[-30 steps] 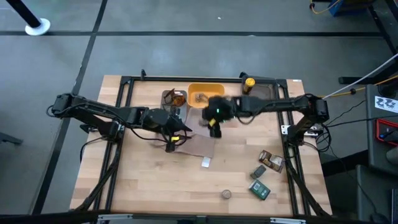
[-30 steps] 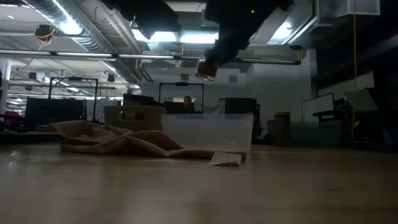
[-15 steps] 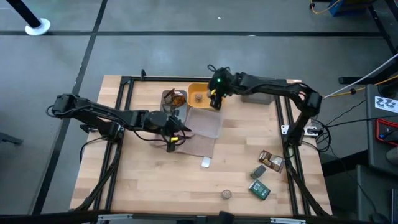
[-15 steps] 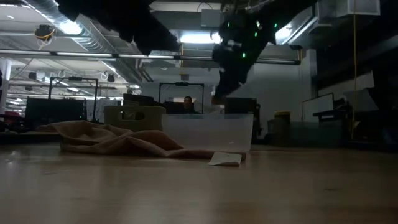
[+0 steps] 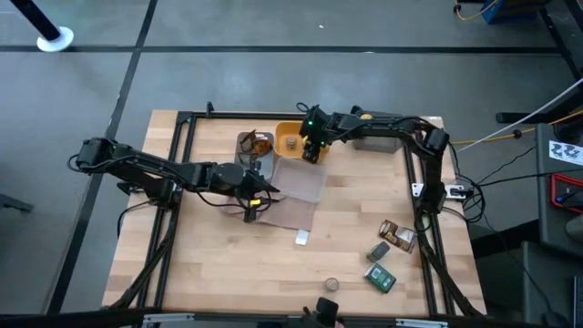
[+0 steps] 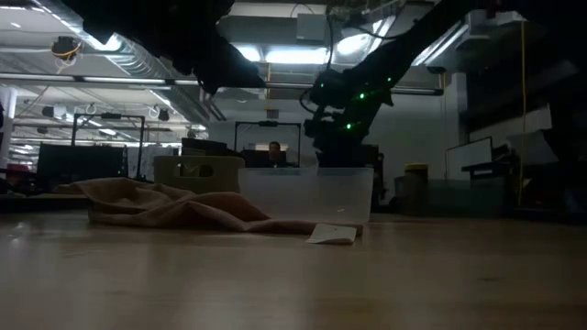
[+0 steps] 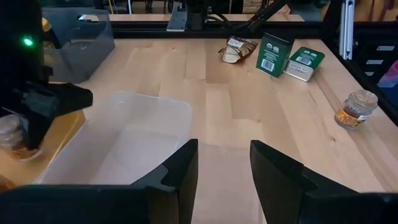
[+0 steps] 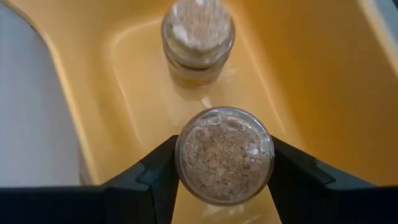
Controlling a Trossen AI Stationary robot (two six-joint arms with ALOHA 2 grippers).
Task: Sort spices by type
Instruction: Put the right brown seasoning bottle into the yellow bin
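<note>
My right gripper point(image 5: 312, 148) is over the yellow tray point(image 5: 284, 128) and shut on a tiny round tan jar point(image 8: 224, 155). A second jar point(image 8: 198, 34) stands in that tray on its base. My left gripper point(image 7: 224, 177) is open above the beige cloth point(image 6: 174, 206), beside the clear tray point(image 7: 118, 143). At the table's near right lie a third jar point(image 5: 332, 284), two green boxes point(image 5: 381, 278) and foil packets point(image 5: 398, 234). More packets point(image 5: 256, 143) sit left of the yellow tray. The yellow-capped bottle point(image 5: 364, 117) stands at the far edge. My right gripper pinches the jar by its round side wall point(image 8: 181, 163) between the two fingers, one on each side. The fingers come from above, pointing down. The jar is upright inside the yellow tray, its top facing up; I cannot tell whether its base touches the tray floor.
A grey tray point(image 5: 378, 138) sits right of the yellow one. A white scrap point(image 5: 302, 239) lies near the cloth's edge. A dark frame point(image 5: 182, 137) rims the table. Bare wood spans the table's near left point(image 5: 209, 273).
My right gripper has carried the jar from above the clear tray toward the table's far edge and then down into the yellow tray, beside the jar standing there. It has stayed shut on the jar.
</note>
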